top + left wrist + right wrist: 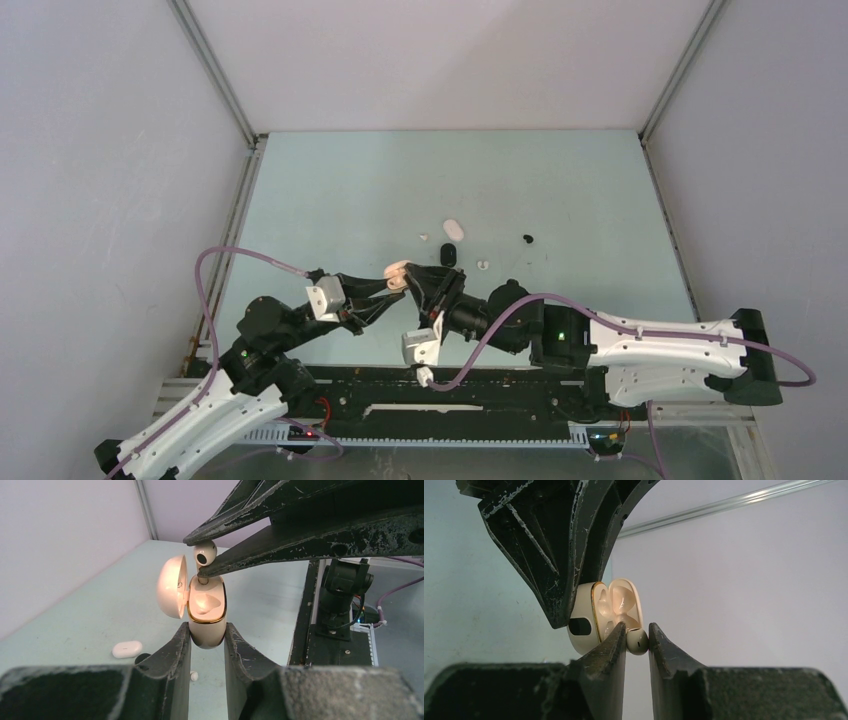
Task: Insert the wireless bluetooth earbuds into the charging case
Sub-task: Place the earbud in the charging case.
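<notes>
The left gripper (207, 627) clamps the base of a beige case (205, 607), lid swung back, mid-frame. The right gripper (636, 630) pinches a beige earbud (637, 641), its stem at the case's mouth. A white case (453, 229) lies just above them in the overhead view.

earbud (205, 554) over charging case (206, 617), spare case (127, 649) behind

Dark speck (527, 239) on the table (600, 180) too small to identify from above; left claw (207, 630) hides base of charging case (206, 605).
</notes>
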Motion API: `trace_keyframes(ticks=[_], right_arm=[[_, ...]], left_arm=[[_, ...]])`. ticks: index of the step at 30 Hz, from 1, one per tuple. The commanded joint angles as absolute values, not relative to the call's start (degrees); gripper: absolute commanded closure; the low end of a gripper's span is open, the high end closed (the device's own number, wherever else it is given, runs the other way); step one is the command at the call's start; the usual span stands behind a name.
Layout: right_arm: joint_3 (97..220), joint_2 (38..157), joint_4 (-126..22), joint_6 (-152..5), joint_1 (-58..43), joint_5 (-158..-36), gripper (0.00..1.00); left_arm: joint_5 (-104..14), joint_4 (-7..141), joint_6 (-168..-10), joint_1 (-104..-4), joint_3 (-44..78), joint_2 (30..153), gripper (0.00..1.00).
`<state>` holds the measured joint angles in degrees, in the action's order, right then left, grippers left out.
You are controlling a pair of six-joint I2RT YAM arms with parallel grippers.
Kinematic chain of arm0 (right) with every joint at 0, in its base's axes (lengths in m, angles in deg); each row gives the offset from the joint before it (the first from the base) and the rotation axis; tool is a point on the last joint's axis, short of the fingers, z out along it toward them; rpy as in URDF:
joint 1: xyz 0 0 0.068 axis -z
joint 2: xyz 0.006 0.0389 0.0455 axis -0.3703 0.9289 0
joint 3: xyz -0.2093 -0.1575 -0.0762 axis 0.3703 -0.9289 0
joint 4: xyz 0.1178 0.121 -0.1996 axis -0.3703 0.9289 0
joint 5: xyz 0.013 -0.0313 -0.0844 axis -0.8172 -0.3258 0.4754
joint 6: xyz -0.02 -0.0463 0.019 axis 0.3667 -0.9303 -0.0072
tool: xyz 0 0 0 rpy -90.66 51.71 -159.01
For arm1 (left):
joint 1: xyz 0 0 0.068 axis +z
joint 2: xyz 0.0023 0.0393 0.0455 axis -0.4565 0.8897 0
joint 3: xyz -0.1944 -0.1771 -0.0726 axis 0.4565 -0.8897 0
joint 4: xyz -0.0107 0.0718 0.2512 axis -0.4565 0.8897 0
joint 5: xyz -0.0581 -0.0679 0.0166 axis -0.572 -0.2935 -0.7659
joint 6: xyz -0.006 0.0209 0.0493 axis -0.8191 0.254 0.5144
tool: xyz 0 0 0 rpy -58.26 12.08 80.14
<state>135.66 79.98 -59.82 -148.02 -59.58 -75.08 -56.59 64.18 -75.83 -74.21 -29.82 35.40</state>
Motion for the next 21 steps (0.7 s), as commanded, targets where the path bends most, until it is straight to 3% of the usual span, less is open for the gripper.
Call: trace_keyframes(ticks=[1,21], right_arm=[[138.56,81.23,-58.92,-146.54,-60.55,-75.1,0.77],[139.23,82.23,-59.26,-146.46,-61.58,-73.25,0.64]], left_arm=[[-56.73,61.06,-75.48,-73.83,-29.41,34.97,1.0],[-55.32,61.06,-76.51,-73.36,-29.41,34.59,1.0]])
